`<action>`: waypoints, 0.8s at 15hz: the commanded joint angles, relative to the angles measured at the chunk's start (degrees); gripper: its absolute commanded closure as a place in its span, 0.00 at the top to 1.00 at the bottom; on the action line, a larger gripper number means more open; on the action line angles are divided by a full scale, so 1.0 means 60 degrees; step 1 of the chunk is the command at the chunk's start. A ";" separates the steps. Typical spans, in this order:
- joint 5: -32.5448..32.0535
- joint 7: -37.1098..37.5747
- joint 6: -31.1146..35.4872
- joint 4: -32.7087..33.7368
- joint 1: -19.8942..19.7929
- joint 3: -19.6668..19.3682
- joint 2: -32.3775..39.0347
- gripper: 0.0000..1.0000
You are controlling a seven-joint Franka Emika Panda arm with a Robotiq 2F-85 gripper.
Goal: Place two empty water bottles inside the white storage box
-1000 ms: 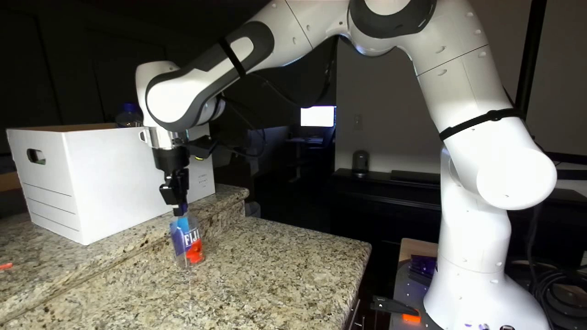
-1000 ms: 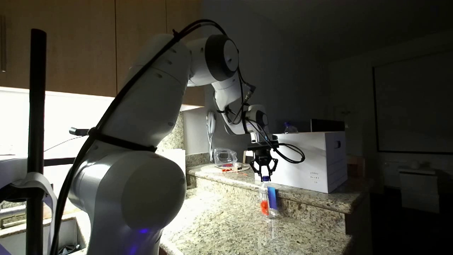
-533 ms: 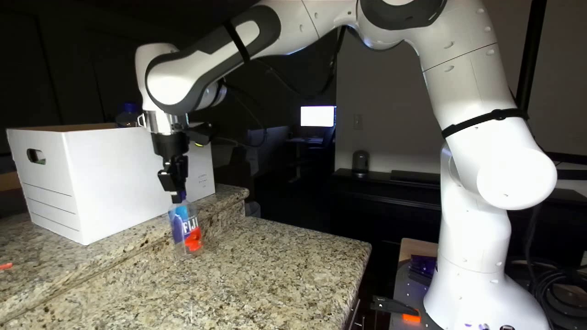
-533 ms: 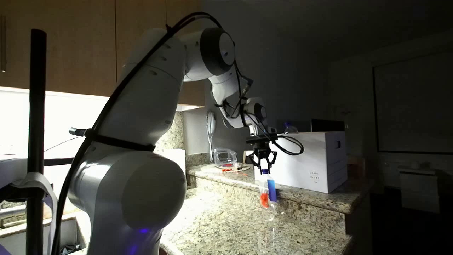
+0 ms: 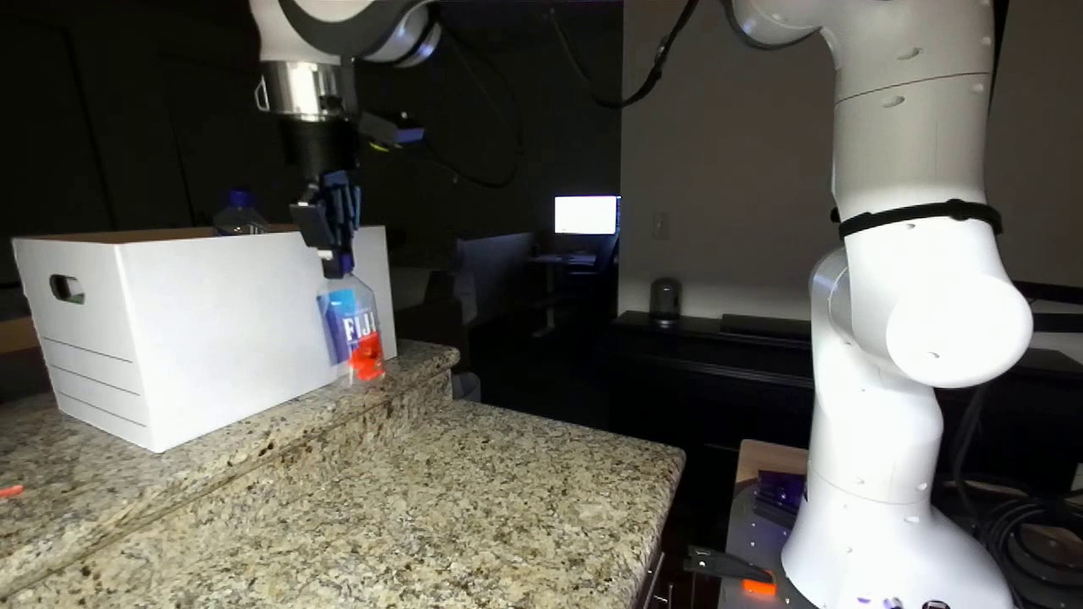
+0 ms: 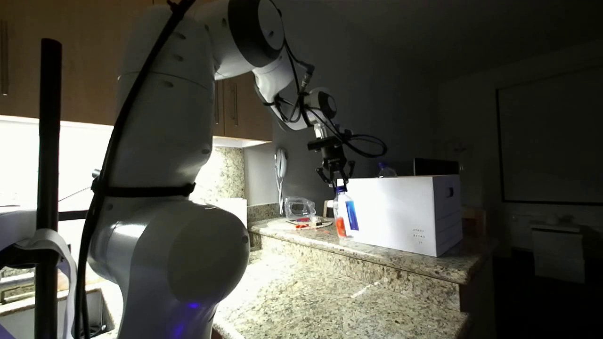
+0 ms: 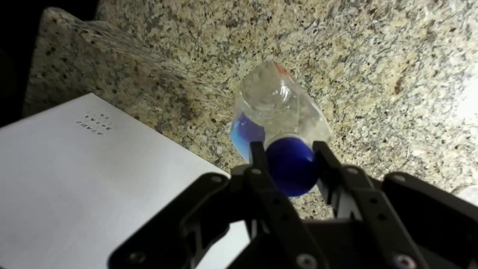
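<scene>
Beside a white box (image 5: 228, 330) on a stone counter (image 5: 76, 482), a black gripper (image 7: 290, 158) pinches a clear water bottle (image 5: 354, 331), slightly tilted, by its blue cap (image 7: 291, 170). Another blue-capped bottle (image 5: 240, 220) pokes above the box, its base hidden.

White arm (image 6: 162, 136), black strap (image 6: 146, 191), silver wrist collar (image 5: 298, 89), black jaws

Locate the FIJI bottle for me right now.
In an exterior view, the FIJI bottle is left of centre, held by its blue cap in the gripper, in front of the white storage box.
</scene>
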 commanded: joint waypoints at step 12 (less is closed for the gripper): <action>-0.3401 0.3836 0.1655 0.0200 -0.0678 0.0592 -0.2814 0.15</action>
